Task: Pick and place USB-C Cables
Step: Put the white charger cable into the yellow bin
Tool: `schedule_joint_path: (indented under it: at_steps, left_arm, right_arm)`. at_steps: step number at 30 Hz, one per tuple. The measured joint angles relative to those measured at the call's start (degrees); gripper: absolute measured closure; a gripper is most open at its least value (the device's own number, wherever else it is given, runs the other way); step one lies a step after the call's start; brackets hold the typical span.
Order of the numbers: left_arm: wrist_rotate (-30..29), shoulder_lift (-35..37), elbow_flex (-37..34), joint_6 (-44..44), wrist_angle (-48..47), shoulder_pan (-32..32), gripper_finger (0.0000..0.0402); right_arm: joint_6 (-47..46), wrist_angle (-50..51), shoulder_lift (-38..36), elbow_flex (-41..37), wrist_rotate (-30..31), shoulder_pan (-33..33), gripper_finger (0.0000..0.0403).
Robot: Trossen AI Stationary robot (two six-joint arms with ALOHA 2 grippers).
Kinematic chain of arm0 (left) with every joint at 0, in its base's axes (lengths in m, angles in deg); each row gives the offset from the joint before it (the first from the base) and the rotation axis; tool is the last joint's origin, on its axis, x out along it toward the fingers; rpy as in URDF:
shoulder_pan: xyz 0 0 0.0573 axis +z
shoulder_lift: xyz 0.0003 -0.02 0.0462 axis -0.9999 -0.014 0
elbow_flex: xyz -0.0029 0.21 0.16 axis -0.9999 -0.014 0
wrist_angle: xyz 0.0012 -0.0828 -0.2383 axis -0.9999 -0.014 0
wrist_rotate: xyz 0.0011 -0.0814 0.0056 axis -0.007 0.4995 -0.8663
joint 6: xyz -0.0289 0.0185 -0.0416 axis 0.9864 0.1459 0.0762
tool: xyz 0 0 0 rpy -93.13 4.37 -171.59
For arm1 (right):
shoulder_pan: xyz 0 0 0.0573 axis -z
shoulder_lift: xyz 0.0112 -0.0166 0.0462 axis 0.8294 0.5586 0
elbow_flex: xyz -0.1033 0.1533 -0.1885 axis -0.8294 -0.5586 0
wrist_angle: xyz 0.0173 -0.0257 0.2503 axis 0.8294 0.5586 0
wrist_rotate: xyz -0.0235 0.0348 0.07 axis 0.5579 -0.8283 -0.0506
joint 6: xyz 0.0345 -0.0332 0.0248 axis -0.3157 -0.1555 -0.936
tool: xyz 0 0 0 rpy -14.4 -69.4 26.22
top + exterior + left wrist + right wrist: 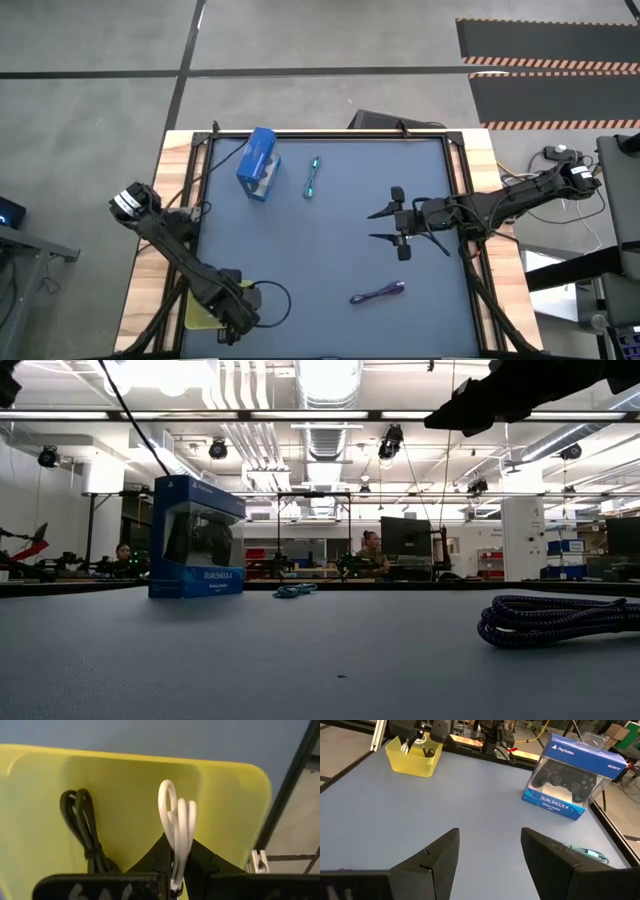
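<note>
My left gripper [176, 851] hovers over the yellow bin [45, 795] at the table's near left corner and is shut on the white USB-C cable [176, 815]. The black cable [84, 827] lies inside the bin. My right gripper [376, 226] is open above the table's right half and touches nothing. The teal cable [313, 178] lies flat near the far edge, next to the blue box [258, 165]. The purple cable [378, 293] lies flat near the near edge, closer to me than the right gripper. My left gripper pinches the white cable's coil between its two fingers at one end [175, 862]. The looped free end [168, 795] sticks out past the fingertips over the inside of the yellow bin. Whether the cable touches the bin, I cannot tell.
The blue box with a clear window [572, 775] stands upright on the table's far left part. Black frame rails run along the table's edges [330, 133]. Bare blue-grey table top lies between the box, the bin [415, 757] and the purple cable [560, 620].
</note>
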Motion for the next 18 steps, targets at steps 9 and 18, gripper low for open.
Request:
schedule_joint_path:
  at_steps: [9, 18]
  left_arm:
    - [-0.02, -0.01, -4.19, 0.07, 4.29, 0.04, 0.0387]
    - [0.08, -0.03, -4.97, 0.07, 5.08, 0.04, 0.0387]
  right_arm:
    - [0.00, 0.00, 0.00, 0.00, 0.00, 0.00, 0.0197]
    - [0.00, 0.00, 0.00, 0.00, 0.00, 0.00, 0.0197]
